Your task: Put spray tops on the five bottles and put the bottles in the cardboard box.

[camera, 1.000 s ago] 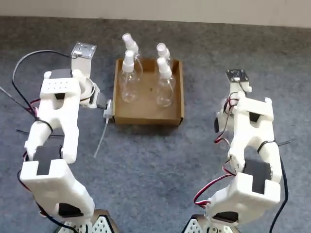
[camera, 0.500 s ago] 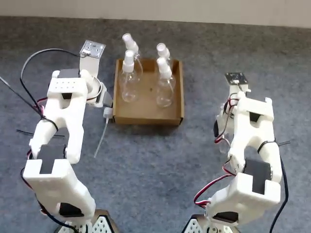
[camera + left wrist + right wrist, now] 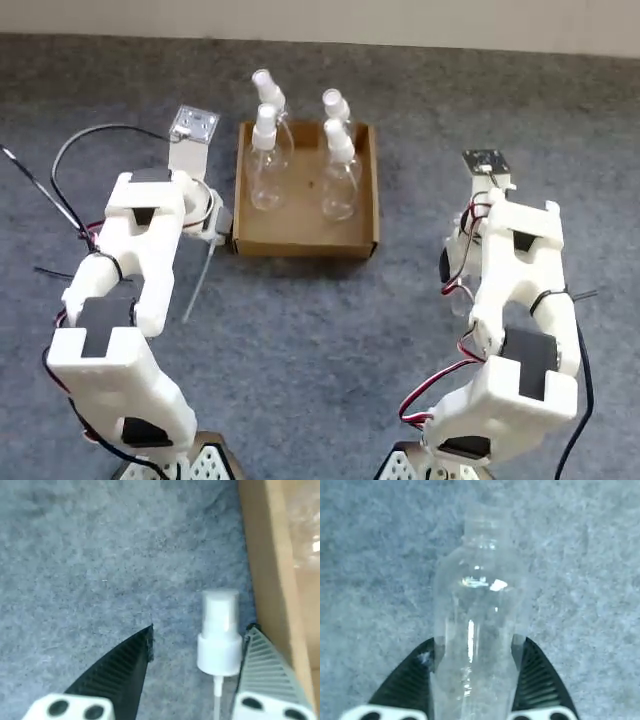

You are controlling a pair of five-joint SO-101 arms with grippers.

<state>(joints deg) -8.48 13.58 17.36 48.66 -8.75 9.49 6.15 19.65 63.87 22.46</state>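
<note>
The left arm (image 3: 140, 250) stretches forward over the grey felt-covered desk (image 3: 320, 330), its wrist bent down beside the near left corner of the shallow brown cardboard box (image 3: 305, 240). The left pincer (image 3: 201, 629) stands wide open, with its black finger (image 3: 125, 670) and grey finger (image 3: 260, 670) either side of the white plastic spray top (image 3: 218, 642). The top lies on the desk just beside the grey finger, well apart from the black one, and nothing grips it. Whether it touches the grey finger cannot be told. Its thin dip tube trails back toward the arm's base, and its head points along the box's outer wall.

The right arm (image 3: 515, 270) is folded low to the right of the box, well apart from it. The right pincer (image 3: 477, 644) is closed around the body of the clear uncapped plastic bottle (image 3: 477, 595), whose open neck points away from the wrist.

Four clear bottles with white spray tops (image 3: 265, 165) stand inside the box in two pairs.
</note>
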